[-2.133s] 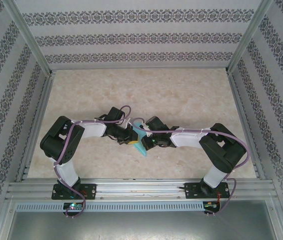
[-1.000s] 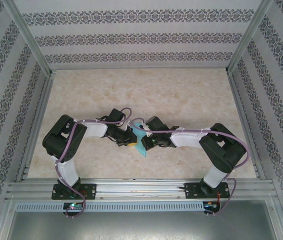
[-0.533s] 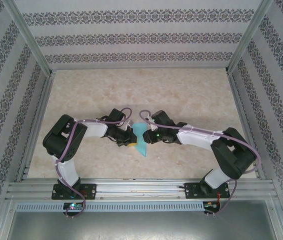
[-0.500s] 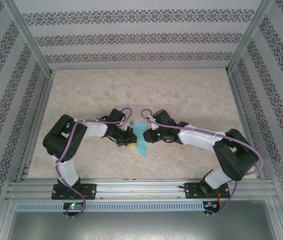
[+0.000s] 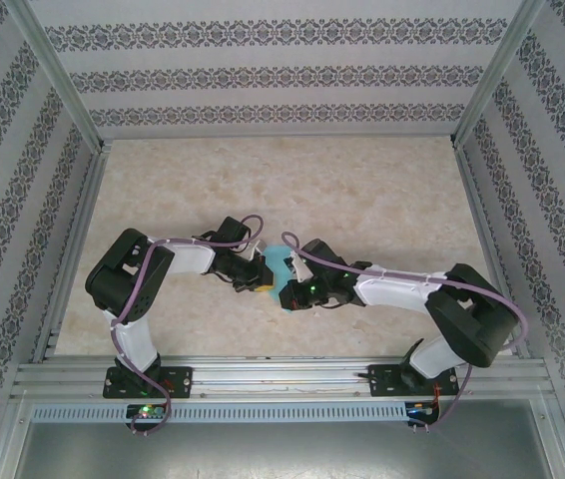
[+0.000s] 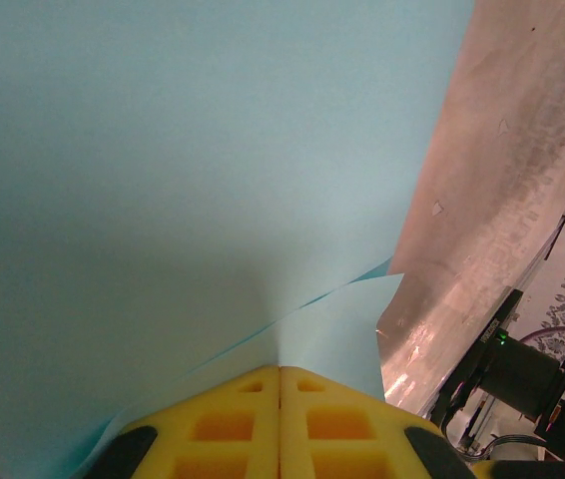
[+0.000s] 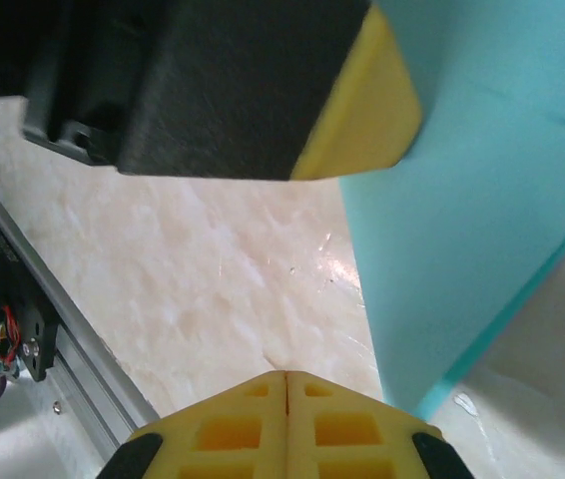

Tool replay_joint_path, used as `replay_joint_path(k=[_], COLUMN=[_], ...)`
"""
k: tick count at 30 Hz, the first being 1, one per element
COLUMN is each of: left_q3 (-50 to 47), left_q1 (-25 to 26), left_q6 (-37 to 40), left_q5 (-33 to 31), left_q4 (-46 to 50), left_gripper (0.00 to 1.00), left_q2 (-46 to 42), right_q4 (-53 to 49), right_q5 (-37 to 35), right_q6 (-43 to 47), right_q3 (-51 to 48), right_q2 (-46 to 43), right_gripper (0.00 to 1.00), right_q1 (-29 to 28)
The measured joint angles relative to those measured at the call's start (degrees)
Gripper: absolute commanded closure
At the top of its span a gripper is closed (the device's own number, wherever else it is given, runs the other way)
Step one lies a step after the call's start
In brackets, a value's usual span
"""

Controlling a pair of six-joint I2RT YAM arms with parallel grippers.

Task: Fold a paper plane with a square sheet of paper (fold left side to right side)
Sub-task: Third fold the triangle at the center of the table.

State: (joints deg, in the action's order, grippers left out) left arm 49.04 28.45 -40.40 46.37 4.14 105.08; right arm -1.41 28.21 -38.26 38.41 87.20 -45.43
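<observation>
Left pincer (image 6: 281,369), yellow-padded, clamps smooth turquoise paper plane (image 6: 163,180); right pincer (image 7: 287,376) pressed together, empty

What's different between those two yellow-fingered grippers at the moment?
The left gripper is shut on the light turquoise paper sheet, which fans out from its fingers. The right gripper is shut on nothing, with the sheet's edge lying beside it. The left gripper points into paper, while the right gripper points mostly at bare marbled beige table. Both have yellow fingers pressed together.
</observation>
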Motion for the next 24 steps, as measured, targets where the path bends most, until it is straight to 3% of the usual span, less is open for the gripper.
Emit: replay_joint_path(k=[24], left_q3=[0.02], left_q1=[0.0], left_q6=[0.0], left_q5=[0.11], left_q4=[-0.31], left_gripper=[0.93], left_q2=[0.09], right_q4=[1.81], right_q5=[-0.28], right_q6=[-5.11], right_q3=[0.02], right_q2=[5.55], right_gripper=[1.0], right_q1=[-0.07])
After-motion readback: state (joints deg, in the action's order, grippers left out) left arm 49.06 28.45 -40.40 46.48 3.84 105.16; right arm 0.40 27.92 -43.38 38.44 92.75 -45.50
